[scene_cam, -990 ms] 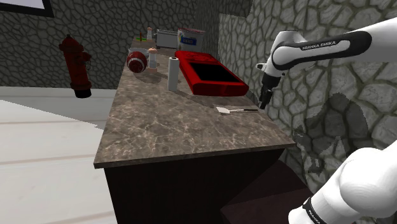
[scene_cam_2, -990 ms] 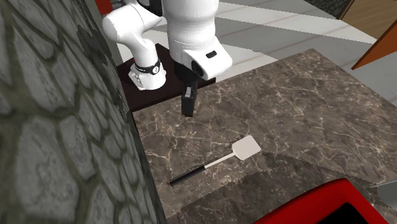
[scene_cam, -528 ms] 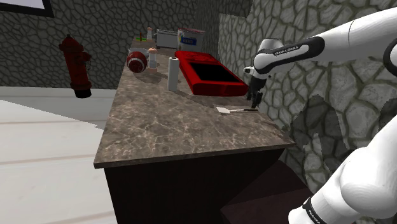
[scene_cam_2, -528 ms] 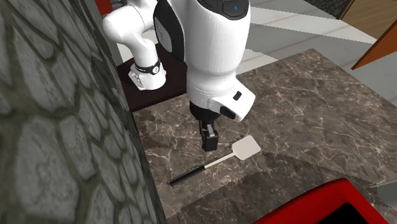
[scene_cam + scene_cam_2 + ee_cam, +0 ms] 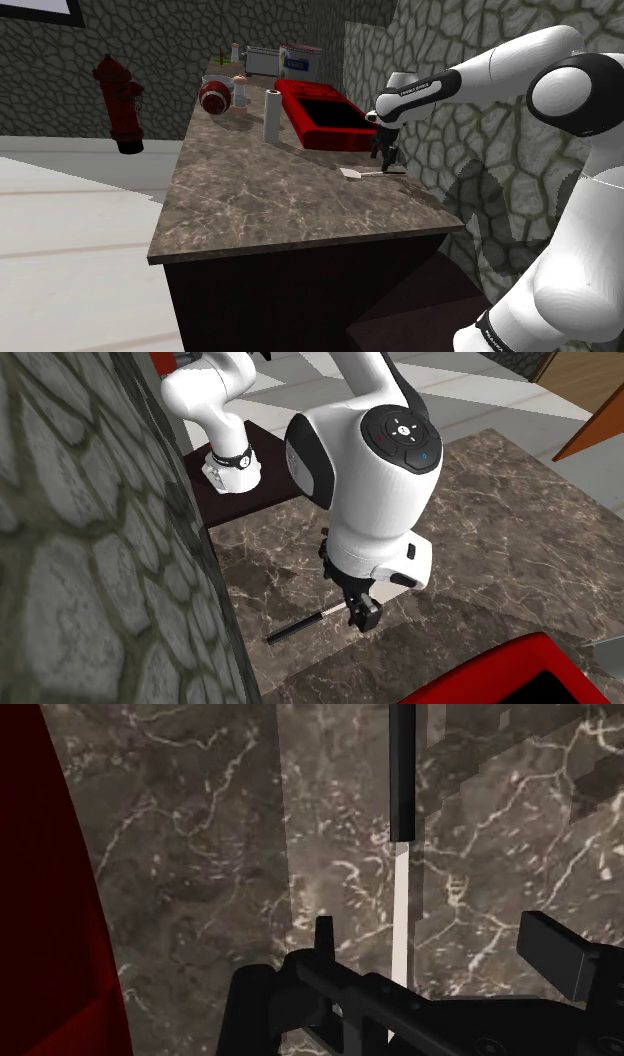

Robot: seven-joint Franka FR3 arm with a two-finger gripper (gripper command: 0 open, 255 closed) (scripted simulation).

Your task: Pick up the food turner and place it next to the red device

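On the dark marble-patterned countertop, I see the slim black-handled, pale-bladed food turner lying flat near the flat red device. My black two-finger gripper hangs over its shaft, fingers spread wide either side.

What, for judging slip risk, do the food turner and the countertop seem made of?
The food turner has a flat pale shaft, possibly metal, though no shine confirms it. Its matte black handle is perhaps plastic. The countertop looks like smooth brown stone with white veins, marble-like.
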